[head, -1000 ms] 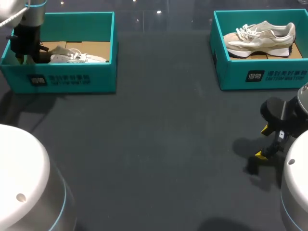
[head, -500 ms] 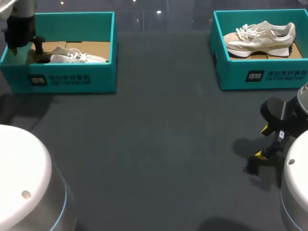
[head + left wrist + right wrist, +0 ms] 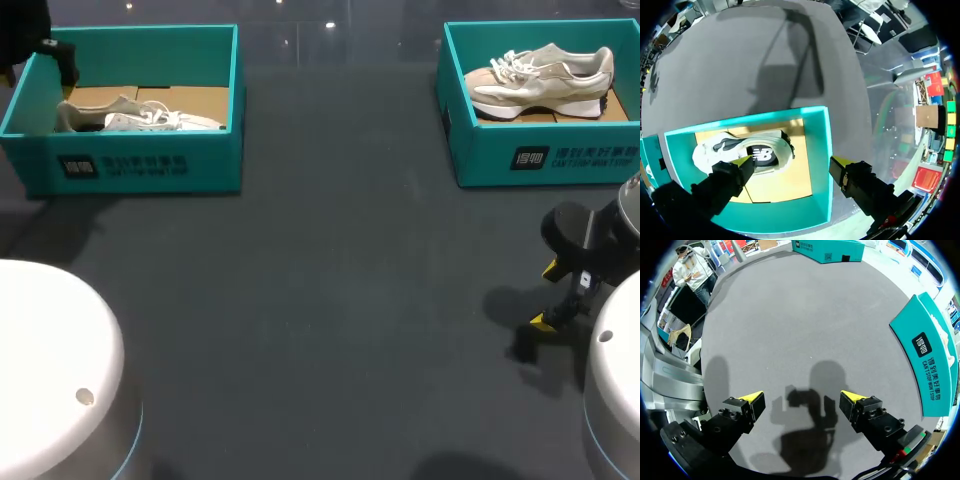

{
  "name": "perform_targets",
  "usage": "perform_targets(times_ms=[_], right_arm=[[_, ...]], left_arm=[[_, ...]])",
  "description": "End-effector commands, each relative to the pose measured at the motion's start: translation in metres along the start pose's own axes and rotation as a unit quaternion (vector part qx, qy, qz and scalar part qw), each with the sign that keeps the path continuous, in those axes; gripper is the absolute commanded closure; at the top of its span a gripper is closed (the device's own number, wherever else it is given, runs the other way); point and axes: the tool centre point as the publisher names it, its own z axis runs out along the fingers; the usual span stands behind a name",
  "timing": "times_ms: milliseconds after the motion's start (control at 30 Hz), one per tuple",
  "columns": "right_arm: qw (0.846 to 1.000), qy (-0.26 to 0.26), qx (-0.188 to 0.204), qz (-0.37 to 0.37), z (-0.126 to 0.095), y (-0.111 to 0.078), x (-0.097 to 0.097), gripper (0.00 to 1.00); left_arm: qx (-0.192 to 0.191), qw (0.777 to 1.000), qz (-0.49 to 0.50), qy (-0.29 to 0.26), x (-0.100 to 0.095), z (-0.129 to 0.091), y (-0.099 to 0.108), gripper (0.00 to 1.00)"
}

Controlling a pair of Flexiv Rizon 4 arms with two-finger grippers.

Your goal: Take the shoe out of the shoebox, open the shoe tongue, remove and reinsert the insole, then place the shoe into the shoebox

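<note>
A white shoe (image 3: 140, 116) lies on its side in the teal shoebox (image 3: 150, 165) at the far left. My left gripper (image 3: 35, 45) hangs above that box's left end. Seen from the left wrist, the gripper (image 3: 791, 162) is open high over the shoe (image 3: 745, 151), touching nothing; the shoe's end and the box floor lie under the gap. A beige shoe (image 3: 545, 80) rests in a second teal shoebox (image 3: 540, 155) at the far right. My right gripper (image 3: 548, 295) stands open over bare table at the right, nearer than that box; its wrist view shows the gripper (image 3: 802, 399) empty.
The grey table top (image 3: 340, 290) stretches between the two boxes. In the right wrist view the right shoebox's side (image 3: 930, 360) stands beside the gripper, and the other box (image 3: 827, 250) lies far ahead.
My left gripper has opened and risen out of the left shoebox toward its back-left corner, leaving the white shoe inside. The right arm has not moved.
</note>
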Motion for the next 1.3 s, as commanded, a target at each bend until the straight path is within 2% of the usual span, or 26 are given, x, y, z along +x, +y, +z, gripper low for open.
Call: perform_targets(times_ms=[33, 500, 833, 1000, 1133, 1167, 1233, 1300], right_arm=[[1.0, -0.001, 0.001, 0.0, -0.001, 0.0, 0.001, 0.0], [1.0, -0.001, 0.001, 0.0, -0.001, 0.0, 0.001, 0.0], [1.0, -0.001, 0.001, 0.0, -0.001, 0.0, 0.001, 0.0], [0.997, -0.031, 0.032, 0.063, -0.041, 0.024, -0.033, 0.0], [0.994, -0.045, 0.049, 0.092, -0.077, 0.035, -0.06, 0.0], [0.992, -0.043, 0.055, 0.102, -0.084, 0.038, -0.066, 0.0], [0.986, -0.047, 0.092, 0.129, -0.097, 0.044, -0.078, 0.0], [0.985, -0.049, 0.093, 0.134, -0.107, 0.049, -0.087, 0.0]], left_arm=[[0.001, 1.0, -0.003, 0.005, -0.001, -0.032, -0.012, 0.0], [-0.001, 1.0, -0.02, -0.002, -0.004, -0.091, -0.023, 0.0], [-0.001, 1.0, -0.02, -0.002, -0.004, -0.091, -0.023, 0.0], [-0.001, 1.0, -0.02, -0.002, -0.004, -0.091, -0.023, 0.0], [-0.001, 1.0, -0.02, -0.002, -0.004, -0.091, -0.023, 0.0], [-0.001, 1.0, -0.02, -0.002, -0.004, -0.091, -0.023, 0.0], [-0.001, 1.0, -0.02, -0.002, -0.004, -0.091, -0.023, 0.0], [-0.001, 1.0, -0.02, -0.002, -0.004, -0.091, -0.023, 0.0]])
